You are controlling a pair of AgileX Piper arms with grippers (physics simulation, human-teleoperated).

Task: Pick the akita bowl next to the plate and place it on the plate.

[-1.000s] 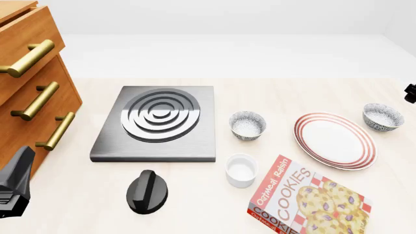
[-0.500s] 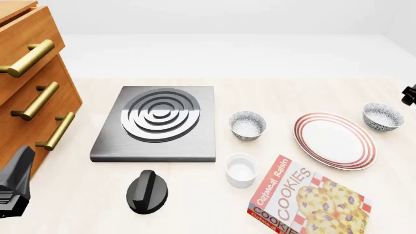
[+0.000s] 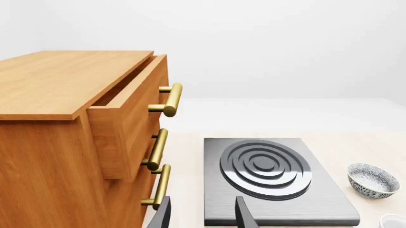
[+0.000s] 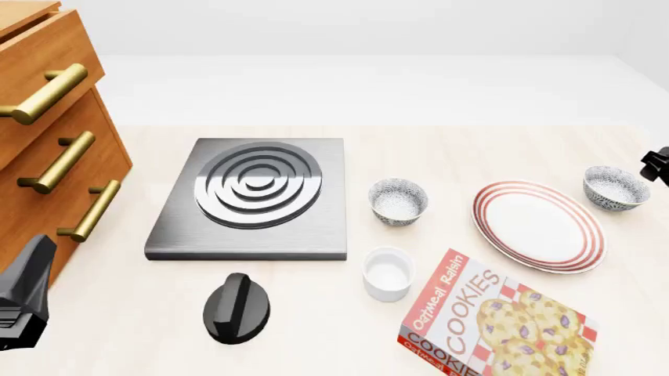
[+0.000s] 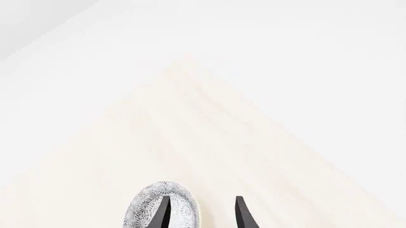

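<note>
Speckled bowl (image 4: 615, 188) sits just right of the plate (image 4: 538, 225), your right gripper (image 5: 201, 214) fingers apart beside it, left gripper (image 3: 201, 214) parted too.

The table (image 4: 491, 149) has a pale, light-wood top. A wooden drawer unit (image 4: 47, 149) with 3 brass handles stands at its left edge. Just right of it lies a grey hob (image 4: 251, 200) with concentric rings, and nearer the camera a black knob (image 4: 236, 308). Right of the hob sits 1 speckled bowl (image 4: 399, 200), apart from it, with a plain white cup (image 4: 388, 272) nearer the camera. The striped plate (image 4: 537, 225) lies right of that bowl, well apart. A 2nd speckled bowl (image 4: 615, 188) sits just beside the plate's far right rim. A cookie box (image 4: 491, 323) lies in front of the plate, next to the cup.
</note>
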